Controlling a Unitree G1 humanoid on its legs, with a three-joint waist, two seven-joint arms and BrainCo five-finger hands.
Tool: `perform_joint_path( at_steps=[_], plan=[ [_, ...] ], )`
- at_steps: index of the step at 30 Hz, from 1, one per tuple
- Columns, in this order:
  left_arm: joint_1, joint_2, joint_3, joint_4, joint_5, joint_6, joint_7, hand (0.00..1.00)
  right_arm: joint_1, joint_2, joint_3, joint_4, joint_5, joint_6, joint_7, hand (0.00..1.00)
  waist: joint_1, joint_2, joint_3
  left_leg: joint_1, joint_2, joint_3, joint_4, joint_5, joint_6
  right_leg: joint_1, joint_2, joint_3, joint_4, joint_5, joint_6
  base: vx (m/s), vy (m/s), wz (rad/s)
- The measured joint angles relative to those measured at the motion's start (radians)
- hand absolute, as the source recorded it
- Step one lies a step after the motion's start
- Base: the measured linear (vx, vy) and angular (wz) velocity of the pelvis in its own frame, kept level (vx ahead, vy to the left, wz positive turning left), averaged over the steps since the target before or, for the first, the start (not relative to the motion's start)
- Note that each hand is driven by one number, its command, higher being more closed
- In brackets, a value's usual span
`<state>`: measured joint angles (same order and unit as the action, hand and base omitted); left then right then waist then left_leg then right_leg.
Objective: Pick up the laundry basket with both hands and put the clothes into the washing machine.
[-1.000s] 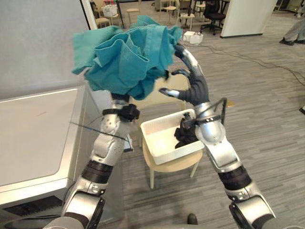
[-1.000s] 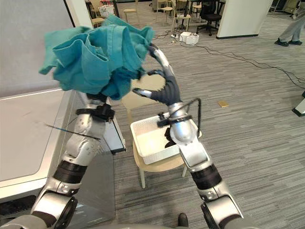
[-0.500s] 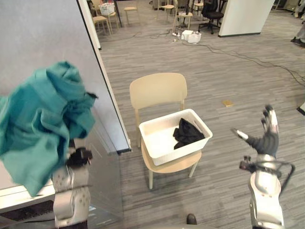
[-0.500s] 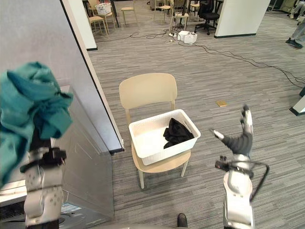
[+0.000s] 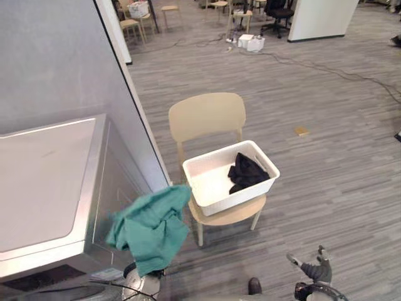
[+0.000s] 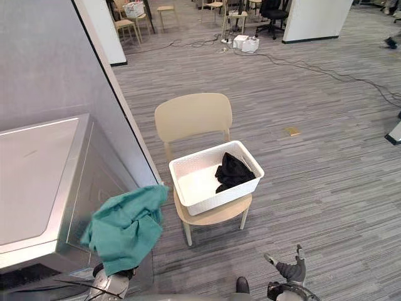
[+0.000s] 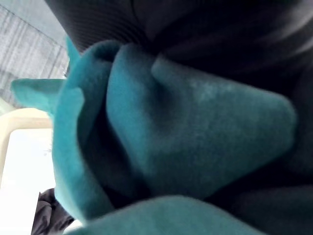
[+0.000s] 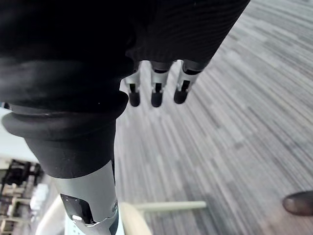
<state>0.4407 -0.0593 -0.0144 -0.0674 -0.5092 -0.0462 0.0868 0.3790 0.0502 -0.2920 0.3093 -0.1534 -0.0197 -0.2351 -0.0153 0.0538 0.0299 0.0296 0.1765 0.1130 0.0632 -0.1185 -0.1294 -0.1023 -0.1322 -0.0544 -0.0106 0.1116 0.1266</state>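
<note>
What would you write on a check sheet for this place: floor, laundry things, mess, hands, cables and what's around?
Surface: grey plank floor; beige chair carries the white laundry basket.
Job's things: white laundry basket holds a black garment; teal garment hangs by the washing machine.
Clutter: small tan piece on the floor.
Hands: left hand wrapped in the teal garment; right hand open, empty.
Cables: black cable across the far floor.
Surroundings: grey partition wall; chairs far back.

Soft matt teal cloth (image 5: 150,229); white plastic basket (image 5: 235,195); brushed metal washing machine (image 5: 44,182); smooth wood chair (image 5: 207,116).
</note>
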Motion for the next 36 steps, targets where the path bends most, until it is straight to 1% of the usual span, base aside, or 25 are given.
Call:
perform_joint_path(
  at_steps=[3, 6, 8, 10, 11, 12, 13, 15, 16, 17, 18, 19, 21, 22, 23, 25, 27, 29, 30, 31, 32, 33, 34, 35, 36],
  plan=[
    [-0.002, 0.000, 0.005, 0.003, -0.007, -0.001, 0.000, 1.00, -0.063, -0.012, 0.017, 0.110, 0.032, 0.000, 0.004, 0.00, 0.007, 0.014, 0.041, -0.033, 0.018, -0.029, 0.047, -0.008, 0.011, -0.009, 0.013, -0.030, 0.036, -0.021, -0.010, -0.03, -0.052, 0.28],
    [-0.026, -0.009, -0.005, 0.054, -0.007, -0.001, 0.001, 1.00, -0.121, -0.048, 0.019, 0.200, 0.103, -0.001, 0.003, 0.00, 0.015, 0.019, 0.061, -0.081, 0.009, -0.026, 0.094, -0.002, 0.050, -0.046, -0.012, -0.064, 0.117, -0.057, -0.010, -0.03, -0.011, 0.46],
    [-0.035, -0.009, -0.015, 0.070, -0.007, -0.001, 0.001, 1.00, -0.168, -0.065, 0.016, 0.268, 0.152, -0.001, 0.007, 0.00, 0.020, -0.002, 0.066, -0.154, -0.015, 0.013, 0.188, 0.023, 0.130, -0.116, -0.060, -0.081, 0.239, -0.115, -0.017, -0.03, 0.014, 0.58],
    [-0.032, -0.008, -0.012, 0.071, -0.007, -0.001, 0.001, 1.00, -0.183, -0.065, 0.014, 0.295, 0.169, 0.000, 0.011, 0.00, 0.032, -0.005, 0.065, -0.168, -0.007, 0.020, 0.201, 0.035, 0.147, -0.127, -0.062, -0.085, 0.258, -0.127, -0.031, -0.04, -0.044, 0.31],
    [-0.027, 0.001, -0.013, 0.073, -0.007, -0.002, 0.001, 1.00, -0.196, -0.057, 0.014, 0.327, 0.192, 0.002, 0.021, 0.00, 0.030, -0.017, 0.068, -0.153, -0.009, -0.005, 0.161, 0.059, 0.117, -0.130, -0.088, -0.111, 0.254, -0.122, -0.044, -0.06, -0.042, 0.29],
    [-0.031, 0.001, -0.014, 0.076, -0.007, -0.002, 0.000, 1.00, -0.196, -0.056, 0.010, 0.339, 0.193, 0.001, 0.022, 0.00, 0.028, -0.021, 0.071, -0.158, -0.003, -0.004, 0.208, 0.045, 0.115, -0.127, -0.095, -0.126, 0.258, -0.121, -0.045, -0.08, -0.022, 0.41],
    [-0.031, -0.007, -0.029, 0.076, -0.008, -0.001, -0.001, 1.00, -0.193, -0.057, -0.009, 0.375, 0.193, 0.004, 0.023, 0.00, 0.031, -0.013, 0.069, -0.172, 0.031, -0.001, 0.402, -0.014, 0.108, -0.113, -0.097, -0.145, 0.270, -0.121, -0.048, -0.03, 0.023, 0.30],
    [-0.030, -0.005, -0.060, 0.077, -0.008, 0.000, -0.010, 1.00, -0.185, -0.058, -0.034, 0.409, 0.193, 0.021, 0.023, 0.00, 0.020, -0.011, 0.066, -0.124, 0.090, -0.013, 0.553, -0.023, 0.090, -0.085, -0.108, -0.171, 0.280, -0.121, -0.047, 0.00, 0.028, 0.41],
    [-0.036, -0.003, -0.066, 0.076, -0.008, -0.001, -0.023, 1.00, -0.181, -0.058, -0.052, 0.425, 0.193, 0.028, 0.023, 0.00, 0.007, -0.012, 0.066, -0.097, 0.108, -0.031, 0.565, -0.021, 0.088, -0.082, -0.119, -0.185, 0.289, -0.119, -0.044, -0.02, 0.094, 0.59],
    [-0.043, -0.001, -0.065, 0.076, -0.008, -0.001, -0.028, 1.00, -0.178, -0.058, -0.065, 0.438, 0.192, 0.031, 0.023, 0.00, -0.005, -0.008, 0.064, -0.075, 0.119, -0.044, 0.544, -0.016, 0.085, -0.085, -0.128, -0.197, 0.291, -0.112, -0.032, -0.11, 0.249, 0.54],
    [-0.047, -0.001, -0.061, 0.076, -0.009, -0.001, -0.028, 1.00, -0.176, -0.059, -0.086, 0.452, 0.192, 0.032, 0.023, 0.00, -0.009, 0.006, 0.049, -0.046, 0.122, -0.067, 0.473, 0.017, 0.053, -0.115, -0.133, -0.202, 0.292, -0.094, -0.011, -0.13, 0.266, 0.46],
    [-0.049, -0.012, -0.039, 0.077, -0.014, -0.001, -0.026, 1.00, -0.191, -0.057, -0.107, 0.483, 0.193, 0.045, 0.023, 0.00, -0.016, 0.006, 0.030, -0.026, 0.100, -0.068, 0.371, -0.044, -0.026, -0.138, -0.143, -0.203, 0.272, -0.069, 0.000, -0.18, 0.340, 0.42],
    [-0.048, -0.012, -0.001, 0.078, -0.023, -0.001, -0.018, 1.00, -0.204, -0.031, -0.124, 0.507, 0.203, 0.055, 0.023, 0.00, -0.028, -0.033, 0.029, 0.009, 0.066, -0.055, 0.246, -0.072, -0.058, -0.139, -0.163, -0.189, 0.224, -0.042, -0.012, -0.21, 0.280, 0.54],
    [-0.048, -0.011, 0.016, 0.078, -0.028, -0.001, -0.018, 1.00, -0.201, -0.027, -0.124, 0.514, 0.204, 0.064, 0.022, 0.00, -0.026, -0.041, 0.031, 0.021, 0.064, -0.048, 0.202, -0.102, -0.091, -0.131, -0.167, -0.193, 0.205, -0.006, -0.024, -0.22, 0.228, 0.54],
    [-0.044, -0.009, 0.022, 0.078, -0.028, -0.001, -0.018, 1.00, -0.203, -0.027, -0.124, 0.522, 0.203, 0.067, 0.022, 0.00, -0.025, -0.043, 0.031, 0.025, 0.065, -0.043, 0.190, -0.122, -0.102, -0.127, -0.169, -0.195, 0.199, 0.008, -0.012, -0.22, 0.211, 0.35],
    [-0.028, 0.039, 0.030, 0.094, -0.028, -0.001, -0.014, 1.00, -0.225, -0.003, -0.116, 0.540, 0.202, 0.072, 0.022, 0.00, -0.003, -0.078, 0.037, 0.028, 0.050, -0.026, 0.207, -0.160, -0.104, -0.104, -0.187, -0.194, 0.179, 0.049, 0.000, -0.26, 0.151, 0.05],
    [-0.024, 0.059, 0.032, 0.111, -0.027, -0.001, -0.013, 1.00, -0.237, 0.009, -0.084, 0.539, 0.202, 0.072, 0.023, 0.00, 0.009, -0.086, 0.039, 0.015, 0.050, -0.027, 0.262, -0.193, -0.101, -0.088, -0.187, -0.193, 0.163, 0.052, -0.011, -0.29, 0.052, -0.11],
    [-0.024, 0.063, 0.041, 0.118, -0.019, 0.000, -0.012, 1.00, -0.249, 0.012, -0.048, 0.514, 0.198, 0.073, 0.024, 0.00, 0.034, -0.086, 0.040, 0.001, 0.048, -0.007, 0.296, -0.212, -0.086, -0.085, -0.186, -0.199, 0.128, 0.042, -0.023, -0.27, 0.015, -0.33],
    [-0.021, 0.056, 0.061, 0.119, -0.016, 0.001, -0.008, 1.00, -0.258, 0.011, -0.032, 0.489, 0.197, 0.073, 0.024, 0.00, 0.034, -0.083, 0.043, 0.000, 0.050, -0.003, 0.290, -0.204, -0.073, -0.084, -0.183, -0.238, 0.117, -0.027, -0.066, -0.19, 0.000, -0.35],
    [-0.019, 0.039, 0.068, 0.117, -0.014, 0.001, -0.003, 1.00, -0.263, 0.009, -0.023, 0.476, 0.197, 0.072, 0.024, 0.00, 0.033, -0.061, 0.050, 0.001, 0.060, 0.001, 0.280, -0.198, -0.063, -0.090, -0.182, -0.264, 0.134, -0.069, -0.084, -0.26, -0.024, -0.27],
    [-0.023, 0.027, 0.076, 0.116, -0.005, 0.000, 0.006, 1.00, -0.268, 0.011, 0.000, 0.448, 0.190, 0.072, 0.026, 0.00, 0.028, -0.049, 0.060, 0.000, 0.076, 0.013, 0.264, -0.174, -0.061, -0.149, -0.186, -0.236, 0.344, -0.099, -0.090, -0.19, -0.020, -0.04],
    [-0.026, 0.030, 0.074, 0.115, -0.005, 0.001, 0.007, 1.00, -0.260, 0.015, 0.008, 0.443, 0.190, 0.072, 0.028, 0.00, 0.028, -0.058, 0.059, 0.002, 0.069, 0.006, 0.260, -0.166, -0.063, -0.164, -0.181, -0.215, 0.467, -0.094, -0.087, -0.17, -0.069, 0.12],
    [-0.031, 0.033, 0.073, 0.110, 0.002, 0.001, 0.008, 1.00, -0.244, 0.017, 0.022, 0.434, 0.186, 0.074, 0.034, 0.00, 0.031, -0.085, 0.052, 0.006, 0.058, 0.001, 0.257, -0.163, -0.064, -0.167, -0.176, -0.218, 0.551, -0.135, -0.068, -0.08, -0.087, 0.06],
    [-0.033, 0.025, 0.073, 0.110, 0.003, 0.009, 0.012, 1.00, -0.237, 0.013, 0.039, 0.420, 0.172, 0.075, 0.044, 0.00, 0.036, -0.088, 0.050, 0.002, 0.065, -0.008, 0.239, -0.156, -0.052, -0.140, -0.143, -0.194, 0.459, -0.096, 0.034, -0.09, -0.103, -0.11],
    [-0.036, 0.007, 0.056, 0.097, 0.004, 0.018, 0.009, 1.00, -0.253, 0.004, 0.029, 0.377, 0.152, 0.073, 0.045, 0.00, 0.053, -0.040, 0.048, -0.012, 0.092, 0.000, 0.207, -0.124, -0.045, -0.150, -0.097, -0.102, 0.481, -0.112, 0.091, -0.10, -0.077, -0.08]
  ],
)
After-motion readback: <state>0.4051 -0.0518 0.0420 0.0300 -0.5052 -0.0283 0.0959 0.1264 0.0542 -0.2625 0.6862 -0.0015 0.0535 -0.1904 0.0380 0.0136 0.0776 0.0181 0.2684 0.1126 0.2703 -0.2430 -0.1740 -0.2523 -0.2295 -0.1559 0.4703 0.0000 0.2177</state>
